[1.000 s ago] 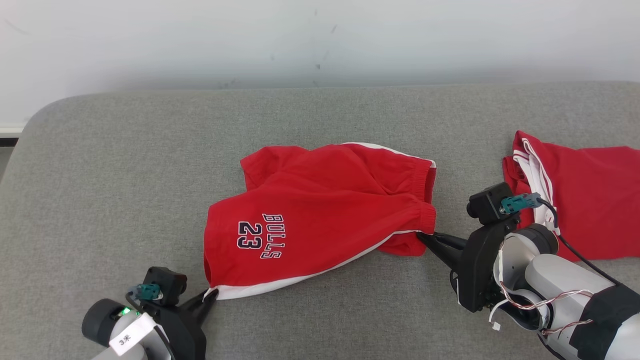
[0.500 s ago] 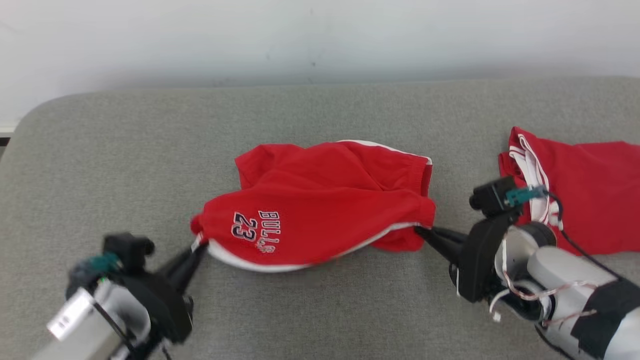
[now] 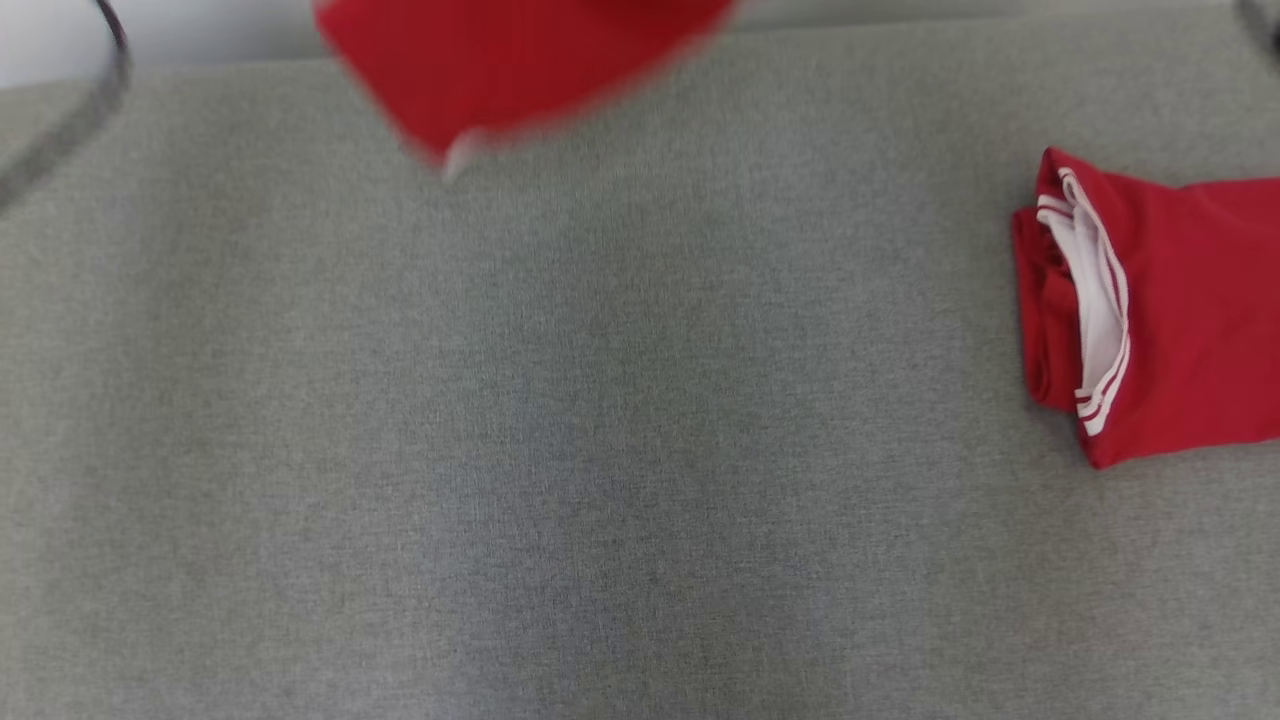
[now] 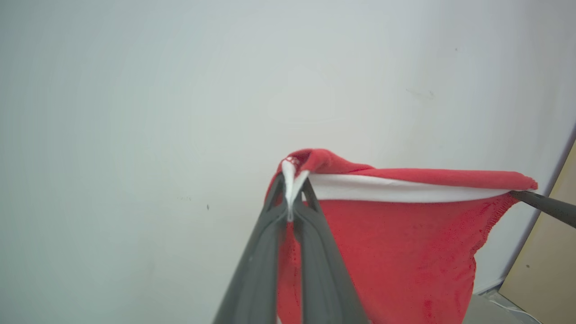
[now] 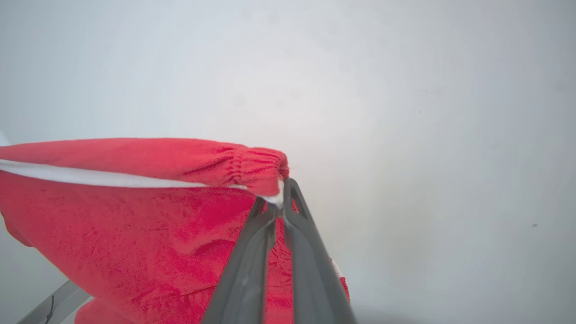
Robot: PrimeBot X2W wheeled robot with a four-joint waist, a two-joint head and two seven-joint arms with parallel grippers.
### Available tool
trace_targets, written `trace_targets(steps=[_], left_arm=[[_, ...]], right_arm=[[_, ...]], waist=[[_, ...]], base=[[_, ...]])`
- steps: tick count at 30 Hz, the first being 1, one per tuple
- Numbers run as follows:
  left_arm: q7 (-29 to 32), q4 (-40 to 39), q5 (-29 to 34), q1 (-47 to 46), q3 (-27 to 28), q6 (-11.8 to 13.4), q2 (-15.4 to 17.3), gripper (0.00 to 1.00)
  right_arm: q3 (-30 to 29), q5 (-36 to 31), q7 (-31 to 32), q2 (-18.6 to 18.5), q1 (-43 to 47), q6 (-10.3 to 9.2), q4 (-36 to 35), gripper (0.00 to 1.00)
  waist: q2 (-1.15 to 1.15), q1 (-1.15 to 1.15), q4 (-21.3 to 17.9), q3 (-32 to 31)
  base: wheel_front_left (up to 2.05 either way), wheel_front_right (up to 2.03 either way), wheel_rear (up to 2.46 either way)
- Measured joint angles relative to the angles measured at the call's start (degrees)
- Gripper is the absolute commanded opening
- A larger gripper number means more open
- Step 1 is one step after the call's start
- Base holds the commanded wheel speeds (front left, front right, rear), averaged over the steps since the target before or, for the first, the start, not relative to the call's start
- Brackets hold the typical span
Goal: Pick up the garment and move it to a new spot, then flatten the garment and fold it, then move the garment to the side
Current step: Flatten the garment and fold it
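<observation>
The garment [image 3: 510,70], red shorts with white trim, hangs in the air above the grey surface, blurred at the top of the head view. My left gripper [image 4: 290,198] is shut on one white-trimmed corner of the garment [image 4: 396,243]. My right gripper [image 5: 276,202] is shut on the elastic waistband corner of the garment [image 5: 135,225]. The cloth is stretched between the two grippers, and the tip of the other arm's finger [image 4: 544,207] shows at the right of the left wrist view.
A second red garment [image 3: 1160,300] with white stripes lies folded at the right edge of the grey padded surface [image 3: 600,450]. A pale wall stands behind. A dark cable [image 3: 90,90] curves at the top left.
Both grippers have lifted the shorts off the surface, up to the top of the head view. The head view itself has shifted, with the other garment sitting higher in it.
</observation>
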Motion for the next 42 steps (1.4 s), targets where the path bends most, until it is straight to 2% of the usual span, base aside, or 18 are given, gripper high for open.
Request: trace_targets(steps=[3,5,6,9,12,17,23,32,38,42], left_arm=[[-2.3,-0.8,0.9,-5.0,1.5,0.2,-0.9,0.00],[-3.3,-1.8,2.3,-5.1,1.1,-0.5,-0.3,0.00],[-4.1,-1.5,2.3,-4.5,1.1,-0.8,0.0,0.00],[-6.7,-0.1,2.0,1.5,0.3,-1.3,1.4,0.00],[-8.9,1.1,1.4,11.2,-1.8,-1.7,1.0,0.00],[-11.1,1.5,0.6,27.4,-6.1,-1.8,-1.4,0.00],[-11.9,1.2,0.8,38.3,-9.0,-1.8,-0.8,0.00],[-12.5,-0.4,1.3,44.2,-10.2,-1.1,-0.3,0.00],[-12.5,-0.4,1.3,51.6,-13.0,-0.7,-1.2,0.00],[-12.5,-0.4,1.4,55.3,-14.9,-0.1,-1.6,0.00]], right_arm=[[0.0,-2.1,-2.9,-0.1,-4.3,1.23,-1.6,0.00],[0.2,-2.3,-4.4,0.1,-4.1,1.94,-2.4,0.00],[0.6,-2.3,-4.9,0.3,-3.7,2.94,-2.1,0.00],[2.9,-2.2,-6.1,1.2,0.3,6.94,-1.6,0.00],[4.2,-0.2,-7.3,0.9,10.3,8.23,-1.7,0.00],[6.9,3.4,-9.6,-1.5,28.6,8.77,-3.8,0.00],[8.5,6.1,-13.4,-3.7,42.8,8.77,-9.3,0.00],[12.0,7.3,-15.6,-7.8,50.8,8.77,-17.6,0.00],[13.6,7.3,-17.0,-11.4,56.9,8.77,-17.5,0.00],[15.3,7.3,-17.3,-12.6,62.2,8.86,-17.1,0.00]], waist=[[-0.01,-0.01,0.3,2.5],[0.01,0.00,0.7,4.1],[0.01,0.00,1.0,4.9],[0.00,0.00,1.8,7.0],[0.01,0.01,2.8,7.9],[0.00,-0.01,3.5,6.6],[0.00,-0.02,3.4,2.5],[-0.01,-0.03,3.2,-4.0],[-0.01,-0.03,3.2,-9.1],[-0.01,-0.03,3.2,-12.5]], base=[[0.00,0.00,0.00],[0.00,0.00,0.00],[0.00,0.00,0.00],[0.00,0.00,0.00],[0.00,0.00,0.00],[0.00,0.00,0.00],[0.00,0.00,0.00],[0.00,0.00,0.00],[0.00,0.00,0.00],[0.00,0.00,0.00]])
